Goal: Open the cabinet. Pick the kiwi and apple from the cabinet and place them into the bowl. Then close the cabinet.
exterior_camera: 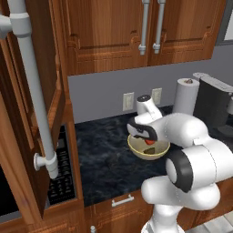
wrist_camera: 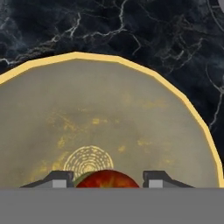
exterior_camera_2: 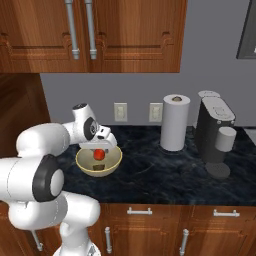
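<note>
Nearest to the left base camera hangs an open door (exterior_camera: pixel 32 136) of the cabinet (exterior_camera: pixel 113 36), with its long silver bar handle (exterior_camera: pixel 38 104) running from 11 o'clock down to 8 o'clock of that picture. Two other doors of the cabinet are shut at 12 o'clock, their handles side by side.

Below lies the dark marbled counter (exterior_camera_2: pixel 165 170), and under it are low cabinets (exterior_camera_2: pixel 150 230) with short handles. At 3 o'clock of the right base view a black coffee machine (exterior_camera_2: pixel 216 135) stands on the counter, and just beside it, toward the centre, an upright roll of paper towel (exterior_camera_2: pixel 175 122). Two wall outlets (exterior_camera_2: pixel 120 111) are on the grey wall behind.

On the counter just below and left of the centre of the right base view sits the bowl (exterior_camera_2: pixel 111 162), cream with a pale yellow rim. The white arm bends over it, and the gripper (exterior_camera_2: pixel 99 148) points down above its middle.

The apple (wrist_camera: pixel 108 179), red and glossy, sits between the two dark fingers (wrist_camera: pixel 59 179), over the inside of the bowl. The fingers stand close at each side of the fruit and seem to hold it, at a middle width. I cannot tell whether the apple touches the bottom of the bowl. A small dull green edge shows at 9 o'clock of the apple in the hand view; if it is the kiwi, I cannot tell.
</note>
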Available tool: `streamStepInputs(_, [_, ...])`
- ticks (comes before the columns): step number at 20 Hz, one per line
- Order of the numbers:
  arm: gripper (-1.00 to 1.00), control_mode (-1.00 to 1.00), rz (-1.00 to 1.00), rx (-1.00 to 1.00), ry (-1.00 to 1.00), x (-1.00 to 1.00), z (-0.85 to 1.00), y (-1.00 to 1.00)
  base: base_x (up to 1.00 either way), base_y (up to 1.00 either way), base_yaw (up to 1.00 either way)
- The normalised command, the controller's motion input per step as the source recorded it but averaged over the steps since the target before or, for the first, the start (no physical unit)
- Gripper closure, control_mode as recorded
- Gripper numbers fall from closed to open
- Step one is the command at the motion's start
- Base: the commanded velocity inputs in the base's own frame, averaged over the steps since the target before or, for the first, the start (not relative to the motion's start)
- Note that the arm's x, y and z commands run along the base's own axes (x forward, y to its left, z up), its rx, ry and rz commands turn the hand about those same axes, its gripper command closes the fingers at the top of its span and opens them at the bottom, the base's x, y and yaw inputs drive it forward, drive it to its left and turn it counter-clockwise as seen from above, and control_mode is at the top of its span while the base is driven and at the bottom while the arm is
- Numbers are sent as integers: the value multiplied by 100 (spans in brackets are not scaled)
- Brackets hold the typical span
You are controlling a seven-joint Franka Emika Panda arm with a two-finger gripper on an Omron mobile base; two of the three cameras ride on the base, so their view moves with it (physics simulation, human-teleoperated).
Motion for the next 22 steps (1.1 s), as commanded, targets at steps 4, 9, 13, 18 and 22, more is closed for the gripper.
streamStepInputs(4, [100, -100, -1, 0, 1, 1, -2, 0, 0, 0, 0])
streamStepInputs(9, [-100, -100, 0, 0, 0, 0, 0, 0, 0, 0, 0])
streamStepInputs(13, [-100, -100, 0, 0, 0, 0, 0, 0, 0, 0, 0])
streamStepInputs(18, [-100, -100, 0, 0, 0, 0, -8, 0, 0, 0, 0])
streamStepInputs(22, [-100, -100, 0, 0, -3, 0, -1, 0, 0, 0, 0])
